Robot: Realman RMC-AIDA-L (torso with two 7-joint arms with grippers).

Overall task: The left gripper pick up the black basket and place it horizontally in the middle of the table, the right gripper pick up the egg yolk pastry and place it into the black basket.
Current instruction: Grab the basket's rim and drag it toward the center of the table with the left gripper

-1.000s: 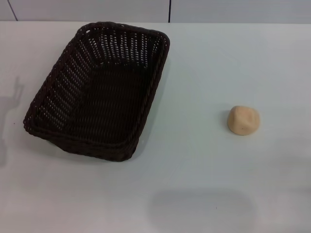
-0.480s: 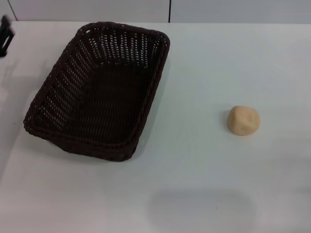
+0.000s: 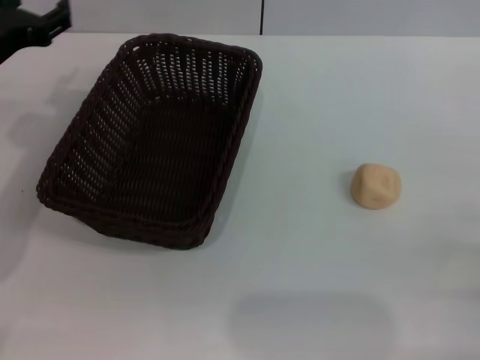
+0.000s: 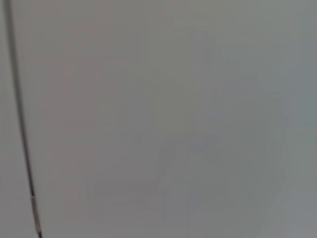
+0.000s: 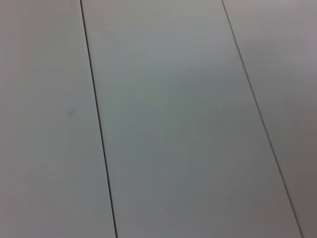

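Note:
The black basket [image 3: 150,139] lies on the left half of the white table [image 3: 322,105], its long side running slantwise from near left to far middle, and it is empty. The egg yolk pastry [image 3: 376,186] sits alone on the table's right half, well apart from the basket. My left gripper [image 3: 36,26] shows only as a dark shape at the far left corner of the head view, above and to the left of the basket, not touching it. My right gripper is out of view. Neither wrist view shows the basket or the pastry.
The table's far edge meets a pale wall with a dark vertical seam [image 3: 262,16]. The left wrist view shows a plain grey surface with a thin dark line [image 4: 20,124]. The right wrist view shows pale panels with dark seams [image 5: 99,124].
My left gripper has come into the head view at the far left and moved up and rightward toward the basket's far corner. The basket and the pastry have not moved.

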